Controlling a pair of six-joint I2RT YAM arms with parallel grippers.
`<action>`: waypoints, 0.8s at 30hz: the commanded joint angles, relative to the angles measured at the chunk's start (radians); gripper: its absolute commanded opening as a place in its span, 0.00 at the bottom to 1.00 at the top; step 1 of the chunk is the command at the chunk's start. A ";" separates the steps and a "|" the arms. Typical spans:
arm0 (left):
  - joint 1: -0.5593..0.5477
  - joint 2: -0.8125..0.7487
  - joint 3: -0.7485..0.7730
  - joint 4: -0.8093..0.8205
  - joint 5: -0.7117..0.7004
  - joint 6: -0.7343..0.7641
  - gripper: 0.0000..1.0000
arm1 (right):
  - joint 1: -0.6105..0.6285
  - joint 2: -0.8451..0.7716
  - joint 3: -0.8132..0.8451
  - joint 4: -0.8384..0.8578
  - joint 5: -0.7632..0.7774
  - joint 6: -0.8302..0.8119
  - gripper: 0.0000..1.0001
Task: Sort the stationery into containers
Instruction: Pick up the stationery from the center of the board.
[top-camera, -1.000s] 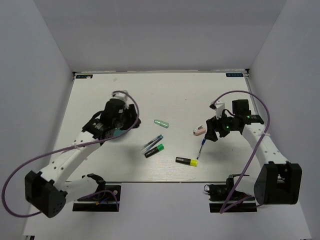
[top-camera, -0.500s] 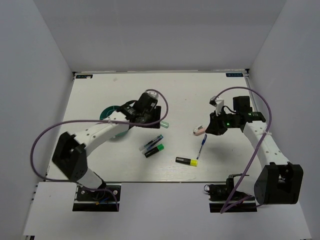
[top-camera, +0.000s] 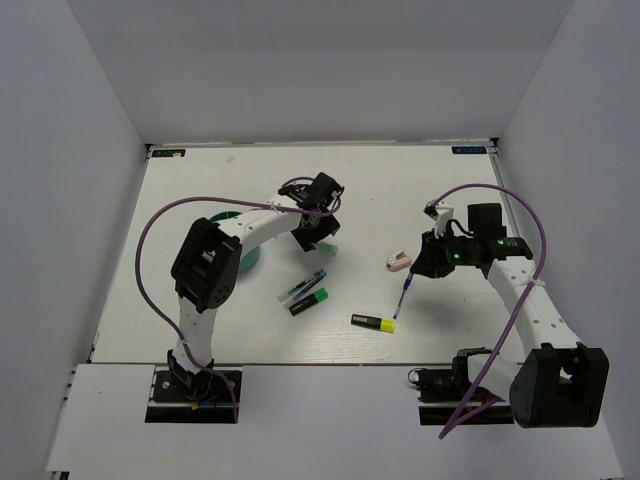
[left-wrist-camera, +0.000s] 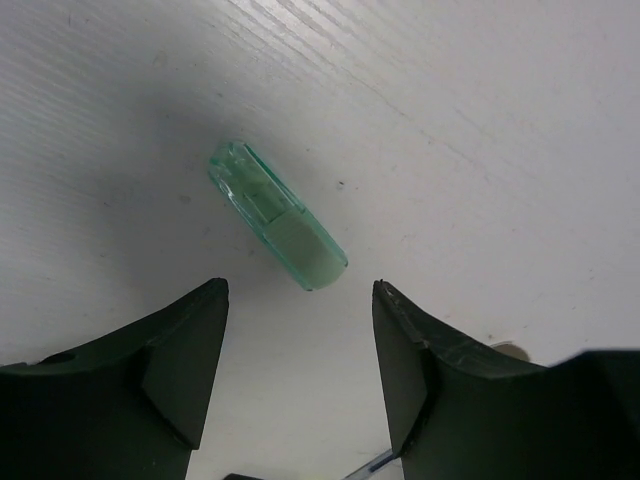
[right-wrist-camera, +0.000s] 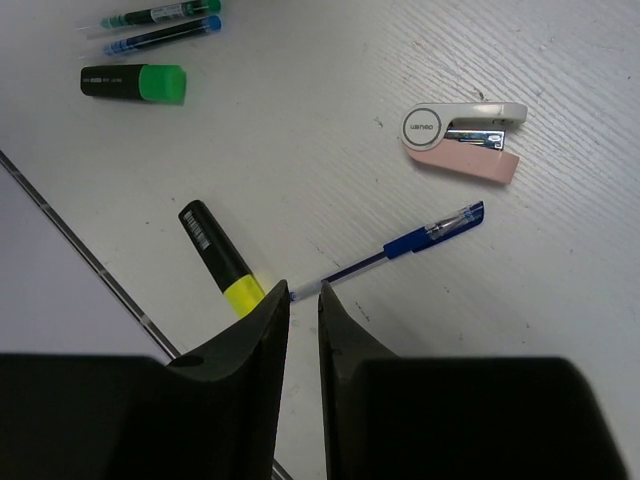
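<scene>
A mint-green stubby piece (left-wrist-camera: 277, 215) lies flat on the white table, just beyond the tips of my left gripper (left-wrist-camera: 300, 290), which stands open above it. From above, the same piece (top-camera: 325, 248) peeks out beside the left gripper (top-camera: 315, 238). My right gripper (right-wrist-camera: 302, 295) is shut with only a thin slit and holds nothing. It hovers over the pale tip of the slim blue pen (right-wrist-camera: 390, 245), next to the pink-white piece (right-wrist-camera: 462, 142) and the yellow-black highlighter (right-wrist-camera: 222, 258). The left arm partly hides the teal organiser (top-camera: 247, 262).
A green-black highlighter (top-camera: 310, 302) and two thin pens (top-camera: 305, 285) lie mid-table. White walls close in the table on three sides. The table's front edge (right-wrist-camera: 90, 262) runs close to the yellow highlighter.
My left arm has swung right from the teal organiser to above the mint-green piece, jaws opening a little wider. My right gripper has gone from open to shut near the blue pen.
</scene>
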 joint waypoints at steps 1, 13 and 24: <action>-0.009 -0.011 0.051 -0.031 -0.049 -0.156 0.70 | -0.004 -0.014 0.002 0.004 -0.030 0.010 0.22; 0.003 0.111 0.186 -0.186 -0.043 -0.231 0.69 | -0.008 -0.064 -0.009 0.012 0.013 0.001 0.22; 0.012 0.196 0.230 -0.236 -0.043 -0.250 0.69 | -0.014 -0.086 -0.016 0.015 0.031 -0.007 0.22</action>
